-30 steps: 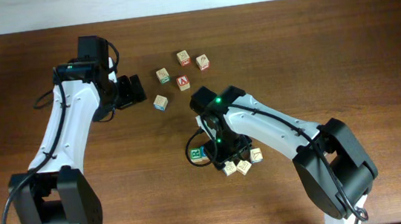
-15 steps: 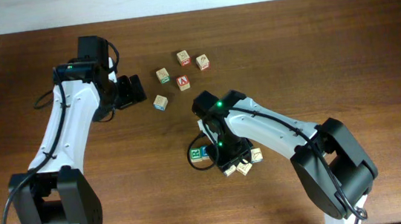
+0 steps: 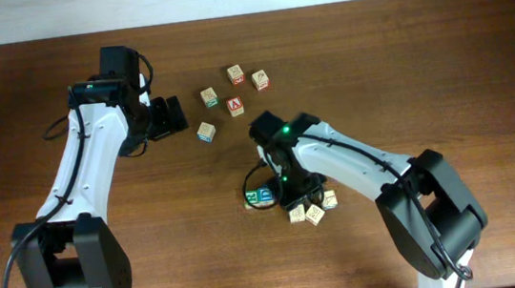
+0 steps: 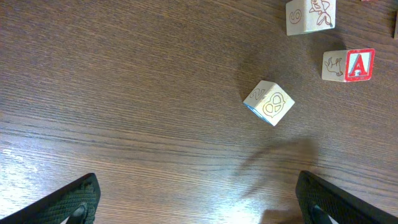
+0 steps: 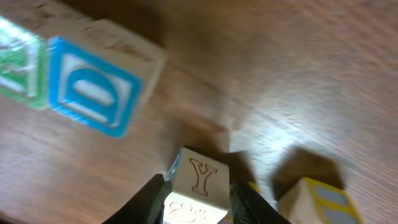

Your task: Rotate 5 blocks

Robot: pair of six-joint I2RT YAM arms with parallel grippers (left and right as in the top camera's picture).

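Grips Y block (image 5: pixel 198 186) in right jaws, just beside yellow block (image 5: pixel 320 200), near blue D block (image 5: pixel 93 93) and green block (image 5: pixel 18 62) on worktop (image 3: pixel 422 69); holds left jaws wide open near pretzel block (image 4: pixel 268 102).

Bare table (image 3: pixel 479 63) far R; blocks (image 5: pixel 93 87) packed round R end effector (image 5: pixel 198 190), Y block (image 5: pixel 200 171)

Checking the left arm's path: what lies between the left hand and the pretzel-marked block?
Nothing: the left wrist view shows only bare wooden table between the open left hand and that block.
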